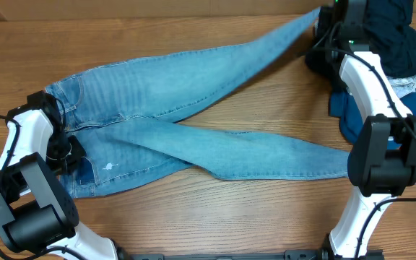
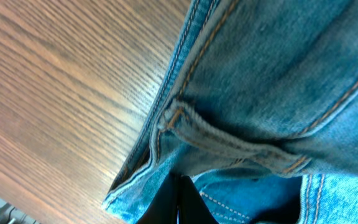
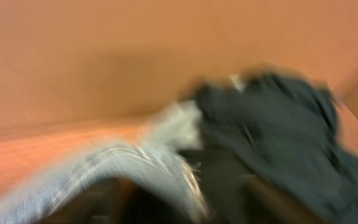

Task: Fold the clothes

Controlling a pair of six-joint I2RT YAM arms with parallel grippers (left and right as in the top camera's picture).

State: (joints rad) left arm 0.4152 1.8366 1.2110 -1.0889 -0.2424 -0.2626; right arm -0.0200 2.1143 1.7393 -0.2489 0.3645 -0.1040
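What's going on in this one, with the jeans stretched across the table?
Two robot arms are working on a pair of jeans spread on the table, legs apart. The left arm has its jaws closed on the waistband. The right arm is at the far end of one leg; its wrist view is too blurred to confirm a grip. A pile of dark clothes sits beside it. No fold is made yet.

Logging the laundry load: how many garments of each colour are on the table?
Light blue jeans: 1
Dark navy garment: 1
Mid-blue garment: 1
White-grey cloth: 1, perhaps only a lining
Total: 4
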